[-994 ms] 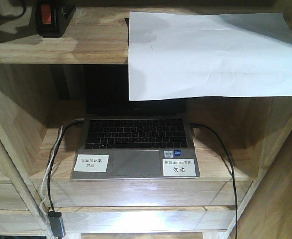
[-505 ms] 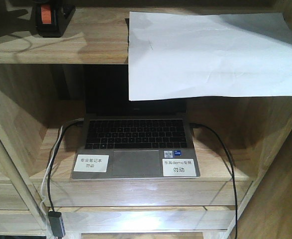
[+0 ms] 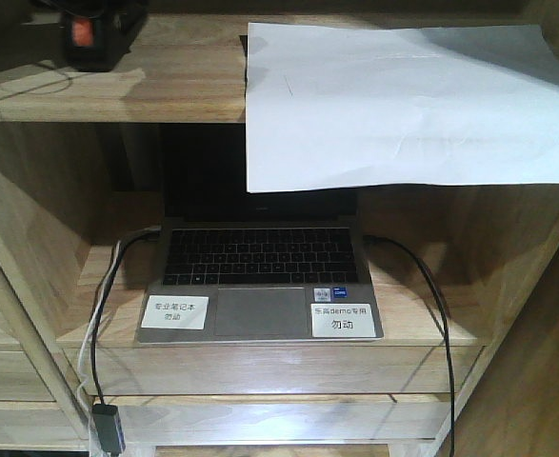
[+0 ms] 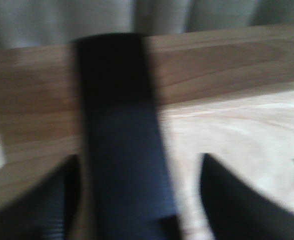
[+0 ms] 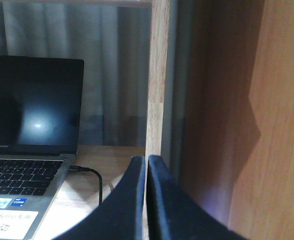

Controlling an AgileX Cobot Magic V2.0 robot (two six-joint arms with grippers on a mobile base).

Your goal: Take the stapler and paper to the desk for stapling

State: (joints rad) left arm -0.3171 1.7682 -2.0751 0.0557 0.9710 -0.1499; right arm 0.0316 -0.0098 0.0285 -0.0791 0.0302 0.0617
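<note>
The black stapler (image 3: pixel 96 38), with its orange-red patch, sits at the far left of the wooden top shelf (image 3: pixel 174 90). The left wrist view is blurred. There the stapler (image 4: pixel 119 135) runs up between the fingers of my left gripper (image 4: pixel 139 160), which is open around it, the left finger close and the right finger well apart. The white paper (image 3: pixel 403 105) lies on the same shelf at the right and hangs over its front edge. My right gripper (image 5: pixel 147 159) is shut on nothing, low beside the laptop. The desk is out of view.
An open laptop (image 3: pixel 260 276) with black cables (image 3: pixel 431 286) fills the compartment under the top shelf. A vertical shelf post (image 5: pixel 159 75) and a wooden side panel (image 5: pixel 267 125) stand right behind and beside my right gripper. A grey adapter (image 3: pixel 106 424) hangs low at the left.
The stapler has shifted slightly to the left and looks blurred now. Shadows on the top shelf around it have moved. The paper and the laptop have not moved.
</note>
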